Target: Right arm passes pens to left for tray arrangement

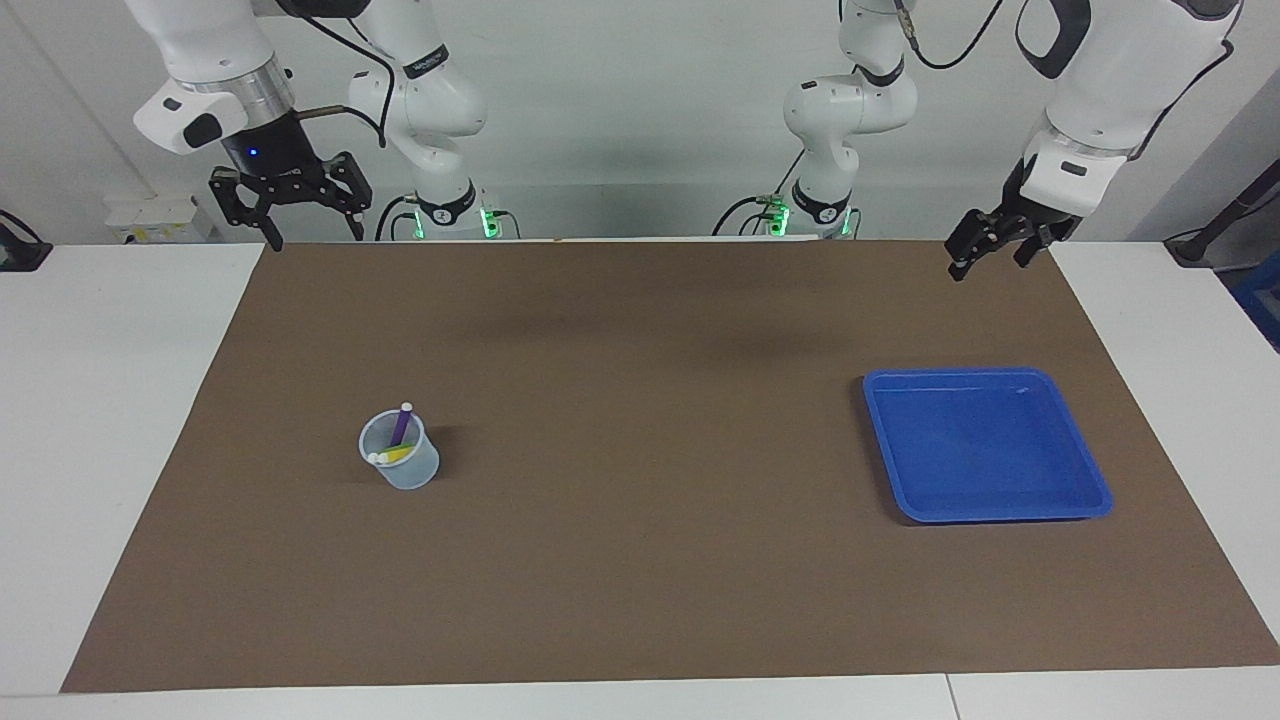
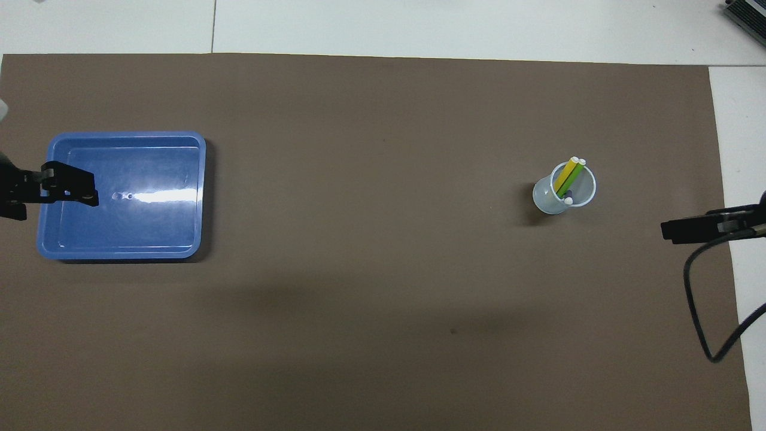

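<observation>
Three pens stand in a small translucent pale-blue cup (image 1: 408, 472) toward the right arm's end of the mat: purple (image 1: 401, 424), yellow (image 1: 397, 455), and green, which shows in the overhead view (image 2: 573, 177) beside the yellow one (image 2: 564, 175). The bright blue tray (image 1: 1090, 480) lies bare toward the left arm's end; it also shows in the overhead view (image 2: 119, 251). My right gripper (image 1: 315, 238) is open and empty, raised over the mat's edge near the robots. My left gripper (image 1: 988, 266) is open and empty, raised over the mat's end near its base.
A brown mat (image 1: 640, 560) covers most of the white table. A black cable (image 2: 694, 299) hangs from the right arm over the mat's edge. In the overhead view the left gripper (image 2: 66, 188) overlaps the tray's rim.
</observation>
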